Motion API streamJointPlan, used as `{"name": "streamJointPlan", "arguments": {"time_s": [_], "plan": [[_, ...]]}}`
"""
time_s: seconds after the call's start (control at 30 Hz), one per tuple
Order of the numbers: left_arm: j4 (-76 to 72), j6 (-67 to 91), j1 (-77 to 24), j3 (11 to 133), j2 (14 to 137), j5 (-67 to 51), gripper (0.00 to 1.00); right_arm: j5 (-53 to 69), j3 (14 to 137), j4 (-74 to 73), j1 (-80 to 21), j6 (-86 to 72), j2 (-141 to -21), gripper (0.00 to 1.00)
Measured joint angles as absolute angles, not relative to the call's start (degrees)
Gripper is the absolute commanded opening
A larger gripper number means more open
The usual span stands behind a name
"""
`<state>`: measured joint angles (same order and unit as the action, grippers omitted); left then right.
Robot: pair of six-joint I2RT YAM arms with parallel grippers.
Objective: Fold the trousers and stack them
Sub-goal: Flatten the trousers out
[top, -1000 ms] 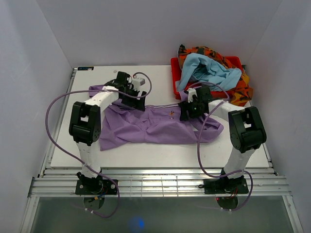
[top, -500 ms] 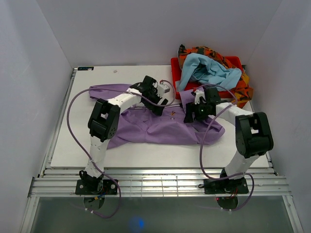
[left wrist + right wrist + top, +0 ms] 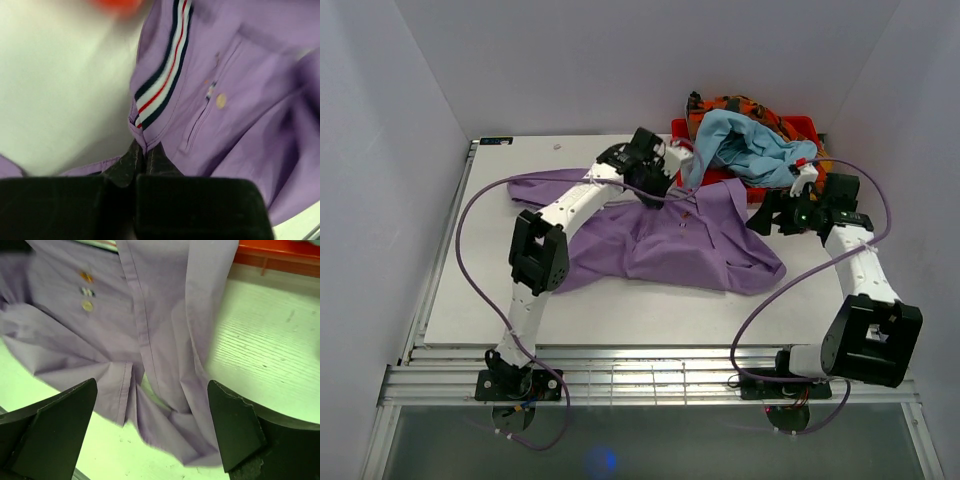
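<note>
The lilac trousers (image 3: pixel 660 255) lie crumpled across the middle of the table, one leg trailing to the back left. My left gripper (image 3: pixel 670 172) is shut on their striped waistband (image 3: pixel 161 82) and holds that edge up near the red bin. In the left wrist view the left gripper (image 3: pixel 145 156) pinches a fold of the lilac cloth (image 3: pixel 240 75) between its closed fingers. My right gripper (image 3: pixel 772 216) stands open at the trousers' right end, above the cloth. Its wrist view shows the right gripper (image 3: pixel 151 386) wide apart over the trousers (image 3: pixel 150 315), holding nothing.
A red bin (image 3: pixel 680 140) stands at the back right, heaped with a light blue garment (image 3: pixel 755 148) and an orange patterned cloth (image 3: pixel 820 190). Its red edge (image 3: pixel 280 252) is close behind the right gripper. White walls enclose the table on three sides.
My left gripper moved right and back, shut on the waistband and raised it. My right gripper opened wider and swung right, away from the middle of the trousers.
</note>
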<state>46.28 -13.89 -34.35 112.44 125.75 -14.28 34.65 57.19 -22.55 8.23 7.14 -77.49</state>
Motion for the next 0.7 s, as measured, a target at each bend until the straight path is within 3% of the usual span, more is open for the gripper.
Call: {"name": "streamJointPlan", "arguments": {"time_s": [0.17, 0.37, 0.4, 0.47, 0.53, 0.57, 0.7], "plan": [[43.7, -12.1, -39.3, 136.9, 124.0, -15.5, 0.0, 40.5, 57.2, -25.7, 14.6, 12.2, -74.3, 0.93], [23.6, -10.1, -44.7, 132.5, 111.3, -15.8, 0.0, 51.7, 56.3, -31.1, 18.4, 17.6, -66.6, 1.0], [19.5, -10.0, -45.4, 132.6, 110.6, -15.6, 0.0, 53.9, 55.6, -31.6, 18.4, 18.2, -64.8, 0.96], [11.8, -9.8, -46.8, 133.4, 110.5, -14.7, 0.0, 59.1, 53.5, -31.5, 18.2, 16.8, -59.4, 0.98], [5.7, -9.9, -48.0, 135.1, 111.8, -13.8, 0.0, 62.9, 48.8, -27.4, 16.8, 12.6, -53.1, 0.97], [2.9, -10.5, -48.6, 135.7, 112.6, -13.2, 0.0, 64.1, 45.8, -24.2, 15.6, 9.0, -50.0, 0.9], [-5.6, -14.5, -50.5, 138.0, 116.0, -10.4, 0.0, 60.4, 35.1, -8.8, 4.8, -6.4, -40.6, 0.9]]}}
